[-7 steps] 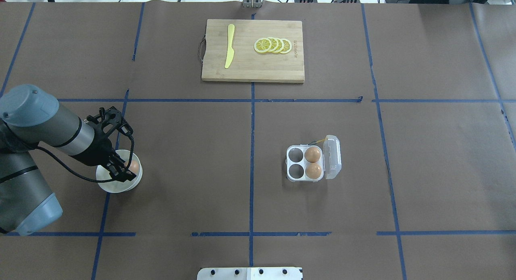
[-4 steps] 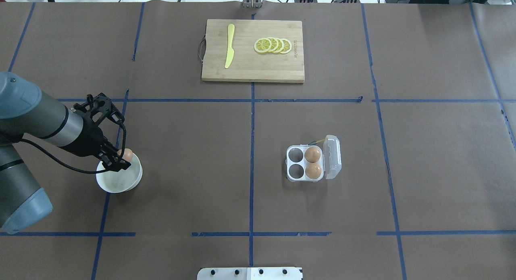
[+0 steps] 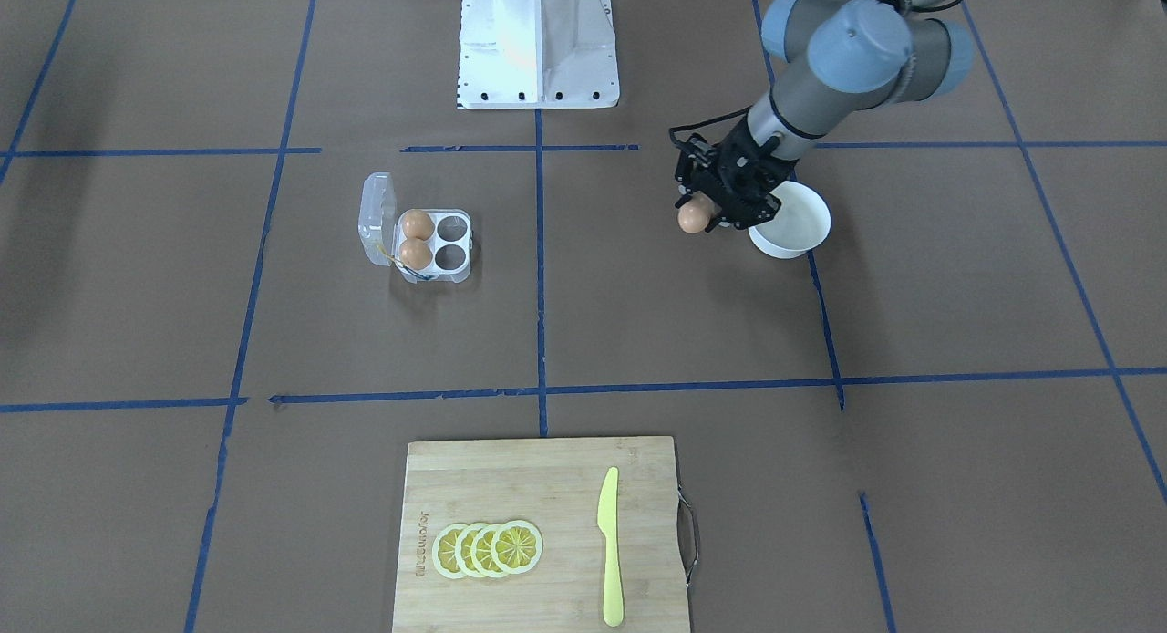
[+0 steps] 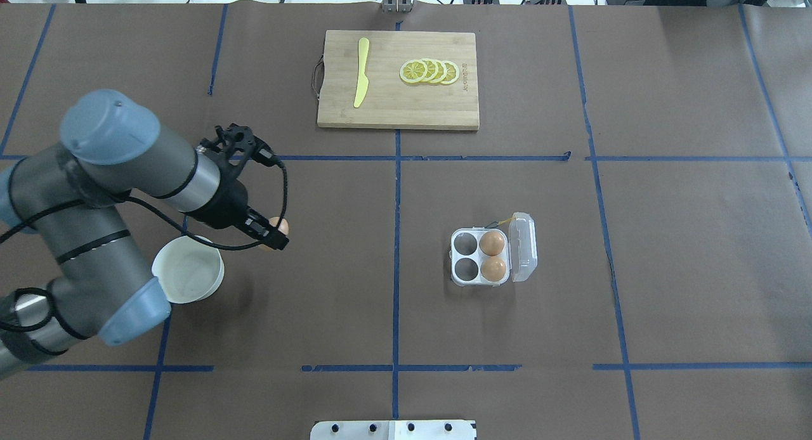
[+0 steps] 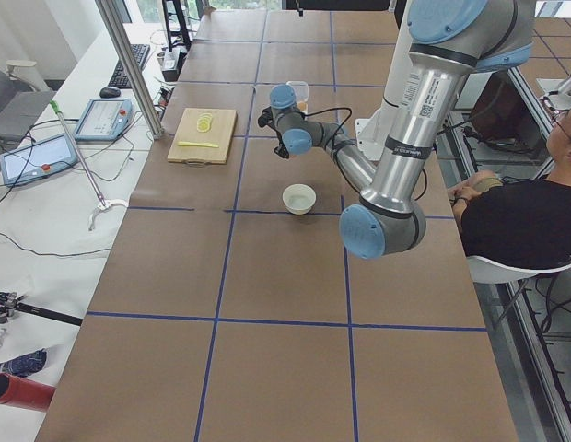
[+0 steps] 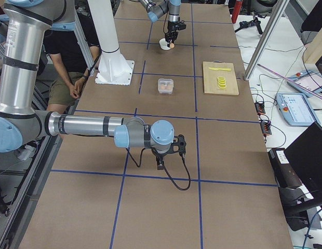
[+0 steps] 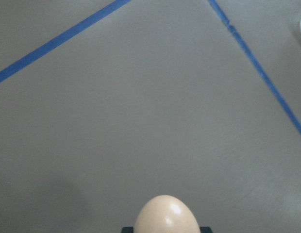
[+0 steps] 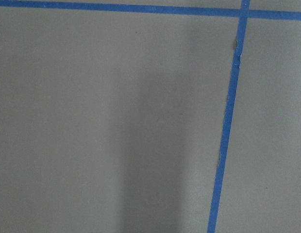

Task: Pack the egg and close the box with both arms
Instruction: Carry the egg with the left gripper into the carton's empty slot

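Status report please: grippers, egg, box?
Left gripper shut on egg, clear of bowl. Right gripper: open, empty. Box open, two cells free; nothing in between.

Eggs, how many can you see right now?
3. One egg held by the left gripper; two in the box, in the cells beside its open lid. The bowl looks empty.

Silver-grey tubular arms (image 4: pixel 89 243) w/ pale-blue joint caps (image 4: pixel 108 120), black cabled pincer (image 4: pixel 276 232).

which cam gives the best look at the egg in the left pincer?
Exterior front-facing: the egg shows almost whole, held in the left pincer. Left wrist shows only its top, cropped at the frame edge. Overhead shows a sliver behind the pincer. Exterior right shows a tiny speck; in exterior left I cannot make it out.
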Controlling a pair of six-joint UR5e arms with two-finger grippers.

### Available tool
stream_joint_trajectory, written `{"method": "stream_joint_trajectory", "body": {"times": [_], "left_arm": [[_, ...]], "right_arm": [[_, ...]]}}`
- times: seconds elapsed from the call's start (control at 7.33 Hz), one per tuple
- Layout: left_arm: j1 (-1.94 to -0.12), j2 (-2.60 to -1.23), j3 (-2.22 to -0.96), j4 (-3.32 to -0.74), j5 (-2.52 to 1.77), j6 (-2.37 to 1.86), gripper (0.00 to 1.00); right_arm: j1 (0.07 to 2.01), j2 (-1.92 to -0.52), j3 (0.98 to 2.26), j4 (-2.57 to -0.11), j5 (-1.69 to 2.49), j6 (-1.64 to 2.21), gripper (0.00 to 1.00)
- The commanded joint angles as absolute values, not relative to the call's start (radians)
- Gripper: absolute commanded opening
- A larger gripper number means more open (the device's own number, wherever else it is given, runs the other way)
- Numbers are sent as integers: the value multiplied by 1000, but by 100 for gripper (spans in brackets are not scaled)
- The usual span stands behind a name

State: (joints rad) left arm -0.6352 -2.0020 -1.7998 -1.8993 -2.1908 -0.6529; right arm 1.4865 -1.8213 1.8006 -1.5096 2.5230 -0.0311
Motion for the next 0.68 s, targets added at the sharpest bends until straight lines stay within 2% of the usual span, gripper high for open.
{"method": "stream_joint_trajectory", "body": {"times": [0.0,0.14,0.55], "left_arm": [[-524,-2216,-1659,-1910,-2112,-874,0],[-459,-2334,-1564,-1914,-2062,-973,0],[-420,-2512,-1372,-1997,-2007,-1124,0]], "right_arm": [[1486,-1819,1801,-1509,2523,-31,100],[1486,-1818,1801,-1509,2523,-31,100],[1486,-1818,1804,-1508,2522,-29,100]]}}
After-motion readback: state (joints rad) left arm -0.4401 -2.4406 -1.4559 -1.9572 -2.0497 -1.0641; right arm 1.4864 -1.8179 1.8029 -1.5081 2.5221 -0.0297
